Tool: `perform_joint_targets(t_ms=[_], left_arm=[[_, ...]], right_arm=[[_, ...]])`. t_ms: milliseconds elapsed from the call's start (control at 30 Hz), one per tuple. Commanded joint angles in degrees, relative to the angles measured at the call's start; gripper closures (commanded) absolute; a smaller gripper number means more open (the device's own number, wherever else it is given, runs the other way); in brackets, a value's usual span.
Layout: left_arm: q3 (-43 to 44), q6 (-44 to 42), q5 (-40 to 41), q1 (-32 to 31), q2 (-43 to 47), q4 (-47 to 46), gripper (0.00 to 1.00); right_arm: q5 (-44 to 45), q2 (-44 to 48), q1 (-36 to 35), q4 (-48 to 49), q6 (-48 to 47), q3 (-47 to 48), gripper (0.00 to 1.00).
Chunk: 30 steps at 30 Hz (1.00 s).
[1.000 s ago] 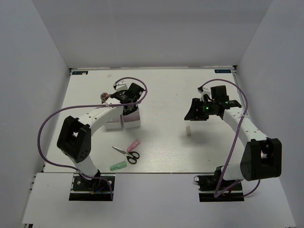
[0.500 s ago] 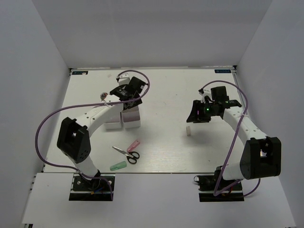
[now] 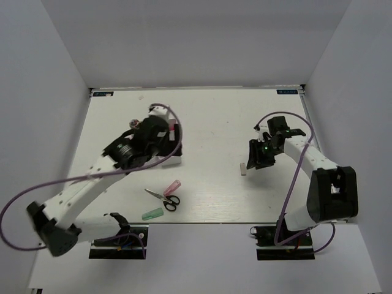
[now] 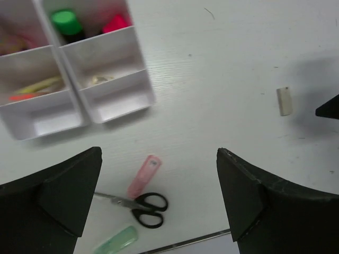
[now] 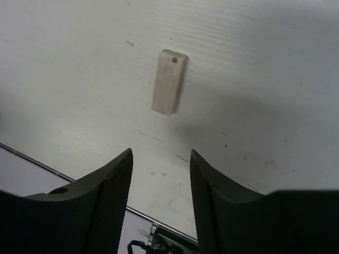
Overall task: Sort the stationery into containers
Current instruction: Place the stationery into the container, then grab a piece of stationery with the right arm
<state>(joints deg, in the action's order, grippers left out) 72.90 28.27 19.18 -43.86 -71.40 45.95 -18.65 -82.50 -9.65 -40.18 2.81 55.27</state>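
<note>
My left gripper [image 4: 159, 152] is open and empty, held high above the table. Below it lie a pink highlighter [image 4: 143, 176], black-handled scissors [image 4: 142, 202] and a pale green marker [image 4: 114, 242]. Two white containers [image 4: 149, 87] stand side by side at the upper left. Their compartments hold green and pink caps and thin yellow and pink sticks. A small white eraser [image 5: 169, 82] lies flat on the table just ahead of my right gripper [image 5: 160, 153]. That gripper is low, open, and has nothing between its fingers.
In the top view my left arm [image 3: 131, 150] covers most of the containers [image 3: 173, 161]. The table's metal front edge [image 5: 32, 156] runs close behind the right gripper. White walls enclose the table on three sides.
The left gripper opened wide and the left arm swung up and back over the containers. The right gripper came down and nearer toward the eraser.
</note>
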Motion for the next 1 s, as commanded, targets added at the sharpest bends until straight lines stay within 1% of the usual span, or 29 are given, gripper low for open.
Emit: perform_joint_targets(t_ms=[0,33,67,100,167,233,333,533,567,667,767,800,900,933,967], left_arm=[[-6.5,-6.8,3.9,2.6,11.7,6.1,0.00],[-8.9,-7.1,5.0,3.1,13.6,6.7,0.00],[-9.9,-7.4,7.2,4.0,19.0,7.0,0.00],[-11.9,-8.1,8.0,4.2,20.8,7.3,0.00],[-14.2,-8.8,9.7,4.2,25.6,7.9,0.00],[-16.7,-8.7,10.8,4.2,27.7,8.3,0.00],[-19.6,-9.4,12.2,4.3,29.8,8.8,0.00],[-23.4,-9.7,13.0,4.3,32.7,8.4,0.00],[-23.6,-9.8,13.2,4.3,33.4,8.4,0.00],[-24.4,-9.8,13.1,4.3,34.0,8.8,0.00],[-25.2,-9.3,13.1,4.2,34.4,9.1,0.00],[-25.3,-9.1,13.0,4.3,34.7,9.3,0.00],[-26.1,-8.6,12.8,4.4,36.1,9.7,0.00],[-26.5,-8.1,12.8,4.4,36.5,10.0,0.00],[-26.4,-7.8,12.8,4.3,36.7,10.3,0.00]], right_arm=[[3.2,-4.7,-2.3,-1.6,-0.8,1.9,0.48],[3.9,-5.5,-2.8,-0.9,-0.7,2.1,0.48],[4.5,-7.0,-3.8,-0.5,-0.7,2.3,0.48],[7.4,-8.8,-5.0,-0.3,-0.6,2.8,0.47],[10.4,-10.8,-7.0,1.0,-0.2,3.5,0.47],[14.6,-12.7,-9.4,2.2,0.1,4.1,0.47],[18.3,-15.1,-11.0,3.0,0.8,5.8,0.47],[18.4,-19.7,-13.1,2.8,1.3,8.3,0.47],[20.0,-20.2,-13.4,2.9,1.5,8.6,0.47],[20.9,-22.3,-14.3,2.7,2.3,10.6,0.47],[21.0,-24.5,-14.7,2.0,2.8,11.5,0.58],[20.9,-24.6,-14.5,2.1,2.9,11.4,0.73],[20.4,-23.3,-14.6,2.1,2.7,10.9,0.95],[19.8,-23.0,-14.7,2.2,2.8,10.8,1.00],[19.2,-22.4,-14.7,2.2,2.2,10.9,1.00]])
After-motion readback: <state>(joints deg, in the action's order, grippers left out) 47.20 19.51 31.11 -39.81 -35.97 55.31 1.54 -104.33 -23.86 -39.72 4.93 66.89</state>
